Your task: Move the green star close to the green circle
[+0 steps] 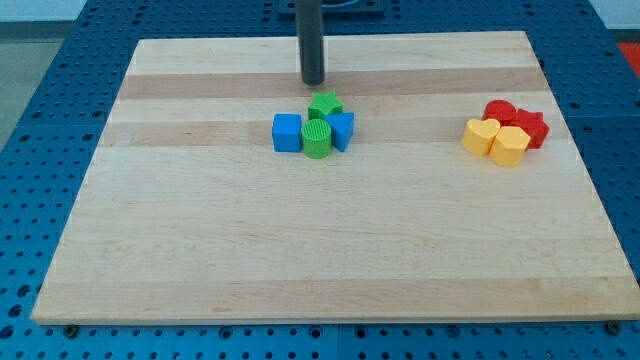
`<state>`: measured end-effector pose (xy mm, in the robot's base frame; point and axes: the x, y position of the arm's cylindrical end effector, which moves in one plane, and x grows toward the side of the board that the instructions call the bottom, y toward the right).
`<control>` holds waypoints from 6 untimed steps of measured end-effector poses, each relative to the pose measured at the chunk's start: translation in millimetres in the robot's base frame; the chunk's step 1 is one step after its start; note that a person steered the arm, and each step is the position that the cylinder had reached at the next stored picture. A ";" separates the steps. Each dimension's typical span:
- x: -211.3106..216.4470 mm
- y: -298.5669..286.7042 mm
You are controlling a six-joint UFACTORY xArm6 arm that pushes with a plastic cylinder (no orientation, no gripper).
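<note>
The green star (pixel 325 105) lies near the middle top of the wooden board (pixel 200 250). It touches the green circle (pixel 317 138), which stands just below it. A blue cube (pixel 287 132) sits to the left of the circle and a blue triangle (pixel 342 130) to its right, both touching it. My tip (pixel 313 82) is just above the green star toward the view's top, a small gap away from it.
At the view's right is a second cluster: a red circle (pixel 499 112), a red star (pixel 532 128), a yellow heart (pixel 480 136) and a yellow hexagon (pixel 509 146). Blue pegboard surrounds the board's edges.
</note>
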<state>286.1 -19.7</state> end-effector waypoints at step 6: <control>38.5 32.0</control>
<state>324.7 12.3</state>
